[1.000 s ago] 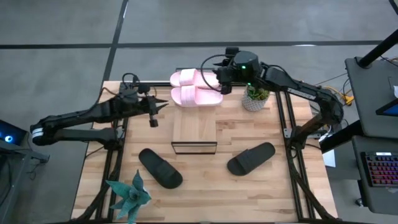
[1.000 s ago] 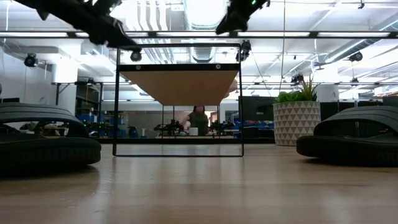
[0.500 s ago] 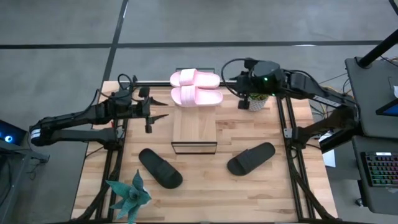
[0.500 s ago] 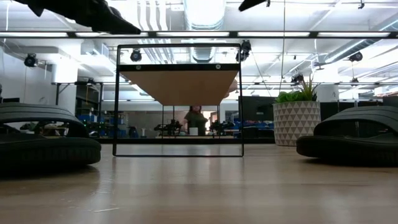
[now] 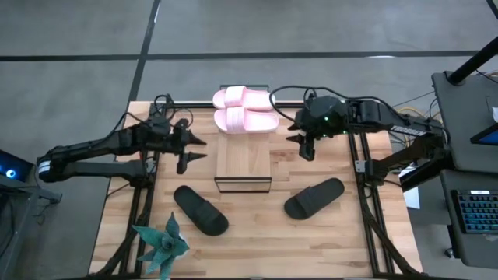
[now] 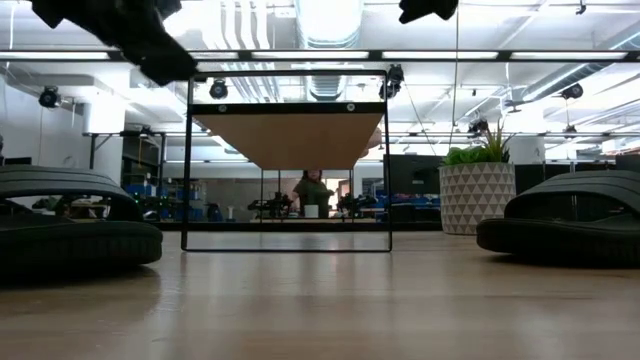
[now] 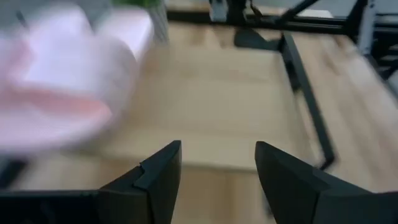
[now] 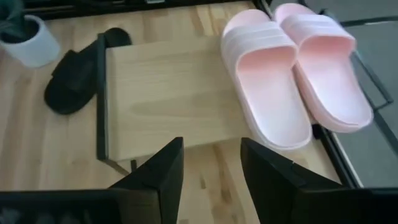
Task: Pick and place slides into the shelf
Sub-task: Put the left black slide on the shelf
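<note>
Two pale pink slides (image 5: pixel 244 98) (image 5: pixel 246 121) lie side by side at the far end of the shelf (image 5: pixel 243 159); the nearer one (image 8: pixel 267 93) overlaps the plank's far end (image 8: pixel 168 93). Two black slides lie on the table, one near left (image 5: pixel 201 210) and one near right (image 5: pixel 313 198). My left gripper (image 5: pixel 201 150) hovers open at the shelf's left side. My right gripper (image 5: pixel 306 146) hovers open at the shelf's right side. Neither has anything between its fingers (image 7: pixel 155 174) (image 8: pixel 158 171).
A potted plant in a white patterned pot (image 6: pixel 478 195) stands at the far right, under my right arm. A green succulent (image 5: pixel 163 243) sits at the near left corner. A person (image 6: pixel 313 190) stands far off in the room behind the table.
My left gripper has opened and drifted a little toward the near edge. My right gripper has left the pink slides, swung toward the table's right edge, then come toward the near edge beside the shelf. The slides have stayed where they were.
</note>
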You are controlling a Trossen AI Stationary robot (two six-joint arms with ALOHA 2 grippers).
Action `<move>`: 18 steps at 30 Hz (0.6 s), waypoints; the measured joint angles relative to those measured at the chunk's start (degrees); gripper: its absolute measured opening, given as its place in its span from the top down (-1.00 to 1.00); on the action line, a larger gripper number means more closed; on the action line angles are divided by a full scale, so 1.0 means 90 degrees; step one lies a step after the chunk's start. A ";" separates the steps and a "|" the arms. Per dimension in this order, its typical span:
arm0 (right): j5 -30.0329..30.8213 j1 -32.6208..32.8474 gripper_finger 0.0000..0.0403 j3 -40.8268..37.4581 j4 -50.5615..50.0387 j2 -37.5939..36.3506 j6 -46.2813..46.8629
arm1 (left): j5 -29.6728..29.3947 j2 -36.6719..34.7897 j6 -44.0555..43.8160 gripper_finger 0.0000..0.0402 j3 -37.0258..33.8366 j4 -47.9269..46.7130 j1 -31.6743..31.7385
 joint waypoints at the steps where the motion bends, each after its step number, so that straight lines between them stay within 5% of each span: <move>1: 0.0103 0.0051 0.25 0.0000 -0.0002 0.0004 0.0107 | 0.0099 0.0015 -0.0300 0.05 0.0025 -0.0164 0.0000; 9: 0.0506 0.0363 0.30 -0.0010 0.0004 0.0056 0.0489 | 0.1629 0.0404 -0.2400 0.05 0.0393 -0.1208 0.0000; 18: 0.0525 0.0425 0.31 -0.0053 -0.0005 0.0060 0.0280 | 0.2377 0.1210 -0.3883 0.05 0.0446 -0.2184 -0.0334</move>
